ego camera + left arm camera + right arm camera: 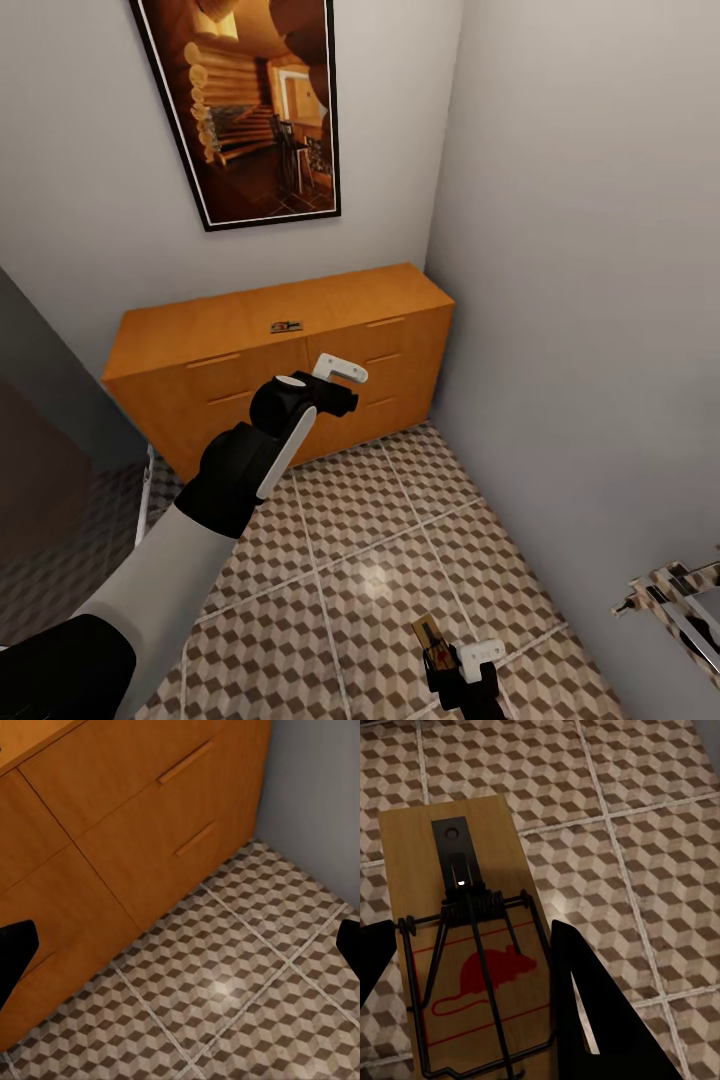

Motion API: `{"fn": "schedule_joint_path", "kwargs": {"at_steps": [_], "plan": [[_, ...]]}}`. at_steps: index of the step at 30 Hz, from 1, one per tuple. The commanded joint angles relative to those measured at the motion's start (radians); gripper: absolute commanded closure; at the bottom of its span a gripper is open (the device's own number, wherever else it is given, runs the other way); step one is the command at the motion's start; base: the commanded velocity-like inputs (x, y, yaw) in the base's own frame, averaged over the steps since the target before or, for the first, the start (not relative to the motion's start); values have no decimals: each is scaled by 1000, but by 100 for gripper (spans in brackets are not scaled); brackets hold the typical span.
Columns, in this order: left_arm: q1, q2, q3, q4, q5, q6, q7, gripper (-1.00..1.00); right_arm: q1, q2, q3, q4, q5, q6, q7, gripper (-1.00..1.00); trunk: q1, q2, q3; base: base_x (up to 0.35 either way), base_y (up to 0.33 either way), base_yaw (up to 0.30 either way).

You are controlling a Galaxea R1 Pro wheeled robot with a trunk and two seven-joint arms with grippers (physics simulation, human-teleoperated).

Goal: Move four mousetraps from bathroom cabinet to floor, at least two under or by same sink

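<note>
Tiled bathroom floor [660,780] lies beneath the right end effector [472,967], which grips a mousetrap [457,945] for placing; the left end effector [180,945] spreads wide.

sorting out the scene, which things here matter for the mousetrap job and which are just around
Job things:
held mousetrap in right gripper
second mousetrap on cabinet
floor
left gripper, open

Just around:
painting
walls
metal fixture

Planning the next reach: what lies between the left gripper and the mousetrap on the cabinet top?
In the head view, only cabinet drawer fronts and bare top separate the left gripper from the mousetrap; nothing stands between.
</note>
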Motion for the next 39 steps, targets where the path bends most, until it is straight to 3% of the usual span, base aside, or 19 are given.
{"fn": "schedule_joint_path", "kwargs": {"at_steps": [1,39], "plan": [[-1,0,-1,0,11,4,10,-100,-1,0,1,1,4,-3,-2,100,1,-2,-2,0,0,0],[1,6,-12,7,11,4,11,-100,-1,1,2,1,4,-4,0,100,1,-2,-2,3,1,0]]}}
